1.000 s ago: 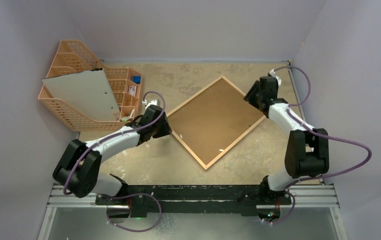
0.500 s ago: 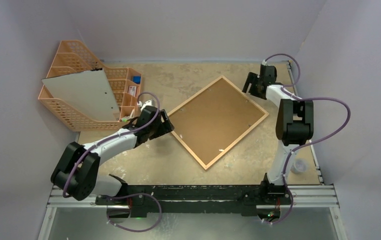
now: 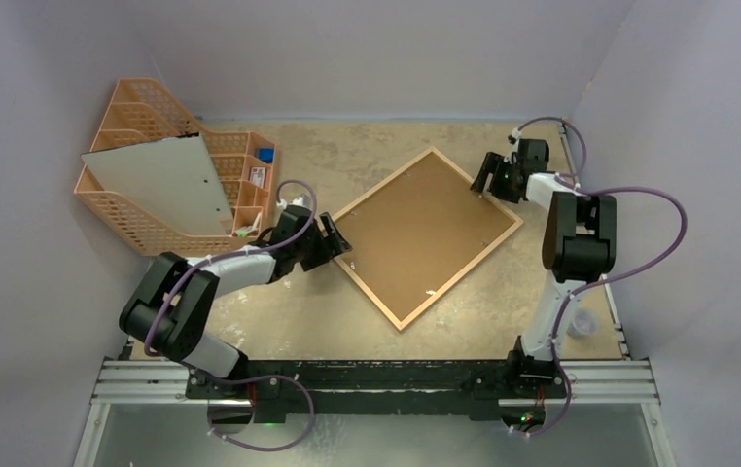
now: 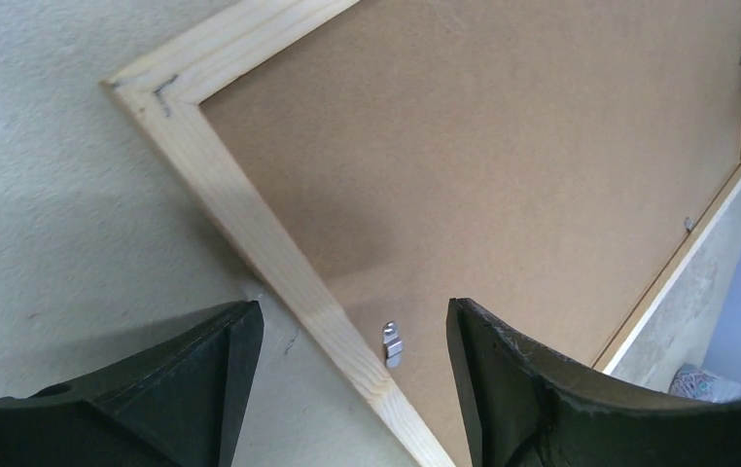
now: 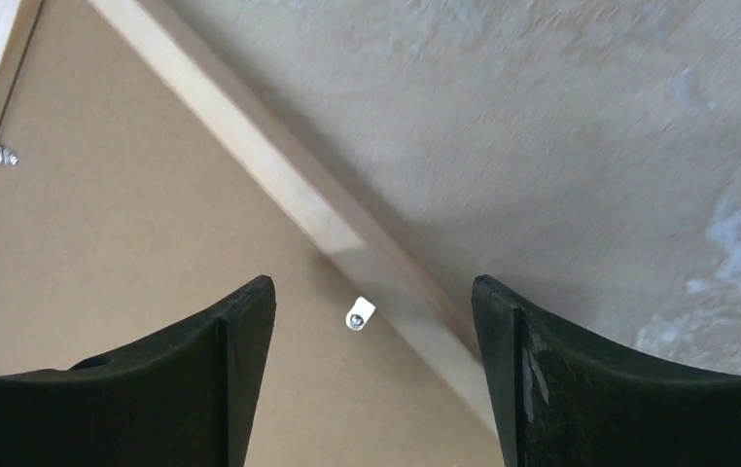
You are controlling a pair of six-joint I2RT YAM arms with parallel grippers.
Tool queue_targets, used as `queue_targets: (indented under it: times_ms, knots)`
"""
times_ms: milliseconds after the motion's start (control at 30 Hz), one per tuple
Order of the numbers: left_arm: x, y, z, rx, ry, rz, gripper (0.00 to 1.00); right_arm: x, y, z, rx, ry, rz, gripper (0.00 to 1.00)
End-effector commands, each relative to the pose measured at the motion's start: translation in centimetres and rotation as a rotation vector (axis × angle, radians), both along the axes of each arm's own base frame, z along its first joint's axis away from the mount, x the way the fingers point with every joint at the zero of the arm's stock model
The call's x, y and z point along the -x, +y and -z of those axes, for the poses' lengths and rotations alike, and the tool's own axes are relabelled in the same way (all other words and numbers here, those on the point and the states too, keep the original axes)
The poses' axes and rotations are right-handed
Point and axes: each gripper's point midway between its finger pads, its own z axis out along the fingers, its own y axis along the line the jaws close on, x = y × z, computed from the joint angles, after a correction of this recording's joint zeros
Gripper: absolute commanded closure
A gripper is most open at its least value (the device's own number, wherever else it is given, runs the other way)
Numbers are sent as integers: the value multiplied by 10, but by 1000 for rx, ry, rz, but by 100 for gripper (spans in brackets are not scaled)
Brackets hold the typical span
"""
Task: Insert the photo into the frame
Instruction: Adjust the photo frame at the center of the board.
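Left gripper (image 4: pixel 352 316) is spread wide, straddling the frame (image 4: pixel 235 219) edge, with a metal clip (image 4: pixel 392 342) between its fingers. Right gripper (image 5: pixel 371 292) is equally wide above another edge, holding nothing.

Both grippers opened.
Left gripper (image 4: pixel 352 326) and right gripper (image 5: pixel 373 297) jaws spread astride frame (image 3: pixel 425 233) edging; right elbow drawn in, raised.
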Motion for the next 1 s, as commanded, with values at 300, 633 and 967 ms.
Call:
queue_targets:
  times_ms: [300,633,967]
  knots:
    - [-12,-6,2,-13,13,44,28,93,32,-8,-211,59,120,30]
    - [-4,27,5,-150,22,-33,28,138,33,-31,-180,-12,263,33]
    - [-4,60,-8,-241,-10,-112,23,126,17,-67,-37,-122,320,23]
